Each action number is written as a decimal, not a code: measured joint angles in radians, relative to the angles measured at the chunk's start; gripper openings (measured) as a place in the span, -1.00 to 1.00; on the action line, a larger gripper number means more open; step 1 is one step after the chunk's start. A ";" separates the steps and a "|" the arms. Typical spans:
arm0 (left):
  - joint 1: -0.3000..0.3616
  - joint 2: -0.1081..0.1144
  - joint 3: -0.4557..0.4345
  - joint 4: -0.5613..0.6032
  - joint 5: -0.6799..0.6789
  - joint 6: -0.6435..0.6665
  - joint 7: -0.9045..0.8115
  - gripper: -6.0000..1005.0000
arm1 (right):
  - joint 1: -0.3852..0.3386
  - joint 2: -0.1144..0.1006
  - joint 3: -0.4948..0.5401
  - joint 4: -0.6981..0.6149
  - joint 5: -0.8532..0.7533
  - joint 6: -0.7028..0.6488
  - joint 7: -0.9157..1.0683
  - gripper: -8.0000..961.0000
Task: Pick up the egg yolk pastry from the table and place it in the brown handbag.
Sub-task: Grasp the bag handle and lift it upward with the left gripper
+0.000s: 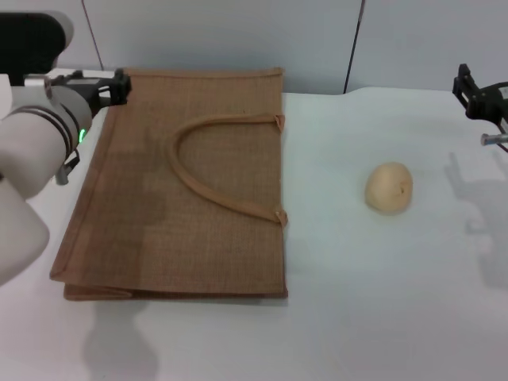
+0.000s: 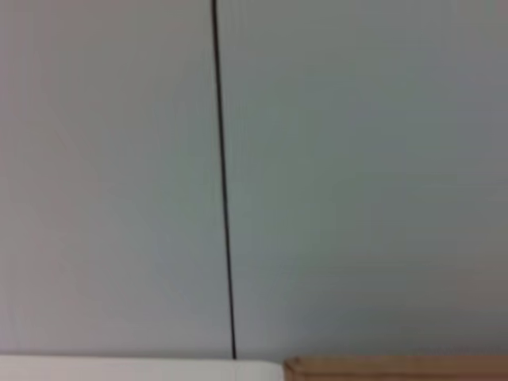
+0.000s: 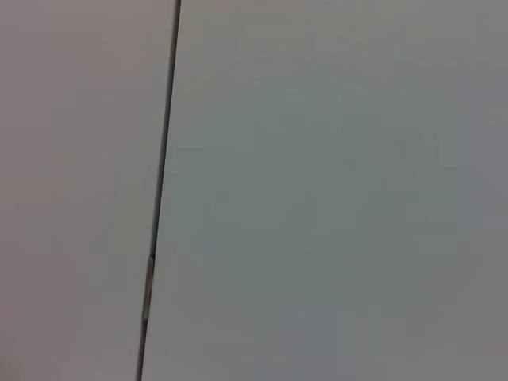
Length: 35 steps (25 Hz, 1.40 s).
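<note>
The egg yolk pastry (image 1: 389, 188), a small pale tan bun, lies on the white table (image 1: 373, 302) right of centre. The brown handbag (image 1: 182, 190) lies flat on the table's left half, its looped handle (image 1: 214, 159) on top; its far edge shows in the left wrist view (image 2: 397, 368). My left gripper (image 1: 119, 86) hangs above the bag's far left corner. My right gripper (image 1: 470, 89) is at the far right edge, raised above the table and beyond the pastry. The right wrist view shows only the wall.
A grey panelled wall (image 1: 238, 36) with dark seams stands behind the table. The table's far edge (image 2: 135, 367) runs just below it. White tabletop lies between the bag and the pastry and in front of both.
</note>
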State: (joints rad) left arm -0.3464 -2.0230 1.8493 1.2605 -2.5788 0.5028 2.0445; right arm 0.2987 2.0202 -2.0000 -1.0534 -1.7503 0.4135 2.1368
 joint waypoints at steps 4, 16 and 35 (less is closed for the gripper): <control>-0.023 0.002 -0.048 0.007 -0.211 0.006 0.229 0.23 | 0.002 0.000 -0.001 0.000 0.000 -0.001 0.000 0.53; -0.086 -0.004 -0.085 0.012 -0.321 0.099 0.472 0.22 | 0.011 0.000 0.004 0.000 0.002 -0.038 0.000 0.53; 0.009 0.005 -0.116 -0.115 -0.322 -0.451 0.205 -0.05 | 0.024 0.002 0.003 0.018 0.010 -0.053 0.001 0.53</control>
State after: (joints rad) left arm -0.3372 -2.0184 1.7336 1.1454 -2.9007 0.0523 2.2495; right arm 0.3224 2.0217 -1.9966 -1.0355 -1.7406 0.3604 2.1375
